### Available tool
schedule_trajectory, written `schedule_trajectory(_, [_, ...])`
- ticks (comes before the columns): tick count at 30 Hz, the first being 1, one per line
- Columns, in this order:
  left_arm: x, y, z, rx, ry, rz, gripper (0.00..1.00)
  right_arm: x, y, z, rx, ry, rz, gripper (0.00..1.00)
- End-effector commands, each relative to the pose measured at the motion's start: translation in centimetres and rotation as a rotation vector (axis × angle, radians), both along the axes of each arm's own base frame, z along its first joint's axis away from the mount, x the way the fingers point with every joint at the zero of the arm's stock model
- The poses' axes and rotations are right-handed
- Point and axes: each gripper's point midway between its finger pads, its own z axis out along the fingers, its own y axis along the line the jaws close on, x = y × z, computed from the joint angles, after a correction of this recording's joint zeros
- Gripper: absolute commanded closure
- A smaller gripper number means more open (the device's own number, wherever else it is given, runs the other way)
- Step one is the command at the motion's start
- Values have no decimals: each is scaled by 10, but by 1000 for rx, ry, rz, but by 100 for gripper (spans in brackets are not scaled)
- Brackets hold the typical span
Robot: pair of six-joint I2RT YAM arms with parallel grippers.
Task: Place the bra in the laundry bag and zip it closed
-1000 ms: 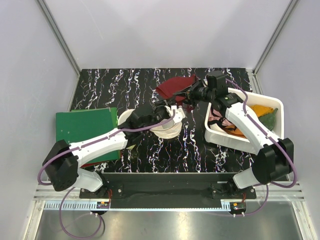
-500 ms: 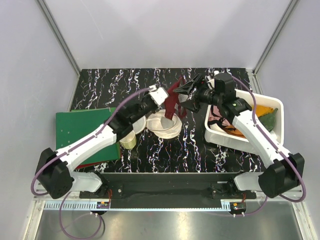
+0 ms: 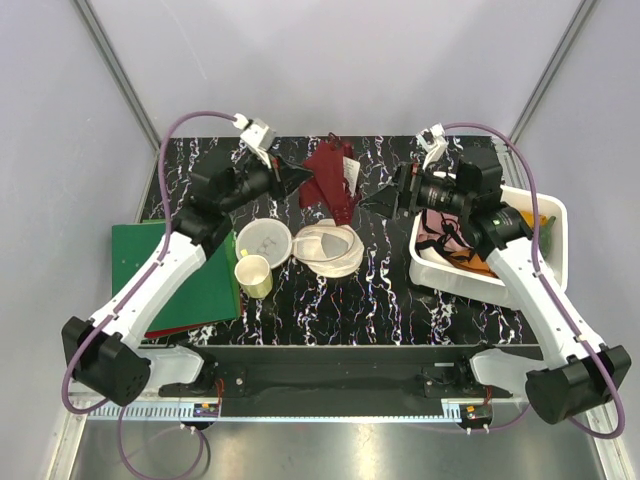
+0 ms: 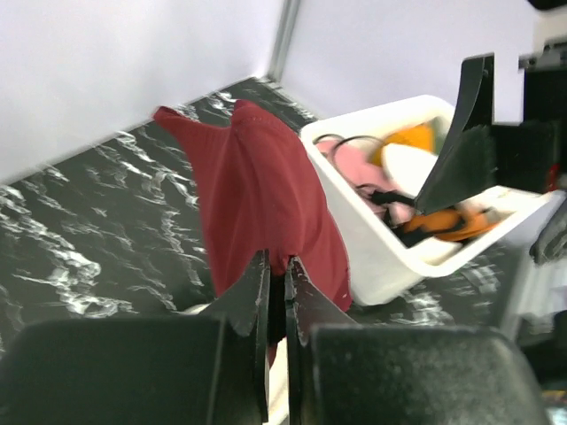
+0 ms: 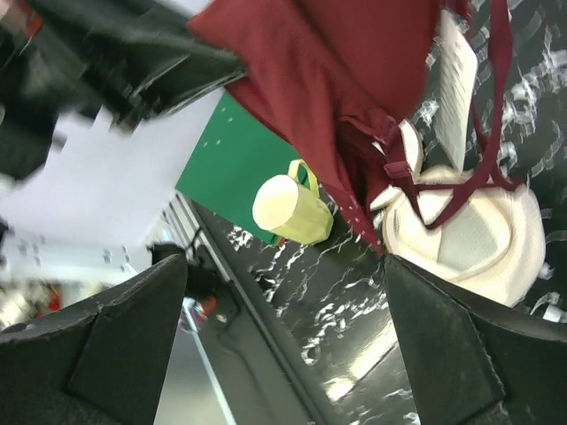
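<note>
Black marbled table (image 3: 400,300) carries the cream mesh laundry bag (image 3: 325,250); above it hangs the maroon bra (image 3: 330,180), one edge pinched tight in the raised left gripper (image 3: 293,176). Opposite, the right gripper (image 3: 385,200), jaws spread wide, hovers near the bra's other side.

Both arms are raised and angled inward, left pincer (image 3: 298,176) pinched closed, right pincer (image 3: 388,196) spread wide.

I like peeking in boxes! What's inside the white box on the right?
The white box holds an orange cloth, a green cloth, a pink cloth and thin dark straps. The right arm covers part, so anything underneath is hidden.
</note>
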Motion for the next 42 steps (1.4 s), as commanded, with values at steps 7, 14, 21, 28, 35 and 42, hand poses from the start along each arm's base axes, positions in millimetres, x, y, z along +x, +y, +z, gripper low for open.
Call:
schedule_trajectory(7, [-59,-5,52,-248,171,-314,100,1,8,19,-19,-318,143,0])
schedule_trajectory(14, [-73,11,68,-273,185,-385,100,20,-2,3,-47,-258,13,0])
schedule_trajectory(21, [-88,14,67,-264,212,-457,100,33,-23,-17,-128,-247,-103,2])
schedule_trajectory(28, [-102,15,76,-269,187,-513,100,37,-14,-39,-138,-212,-34,19])
schedule_trajectory(35, [-103,15,77,-288,202,-530,100,13,8,-27,16,-263,144,31])
schedule_trajectory(42, [-101,17,80,-320,208,-542,100,4,19,-31,122,-234,224,47])
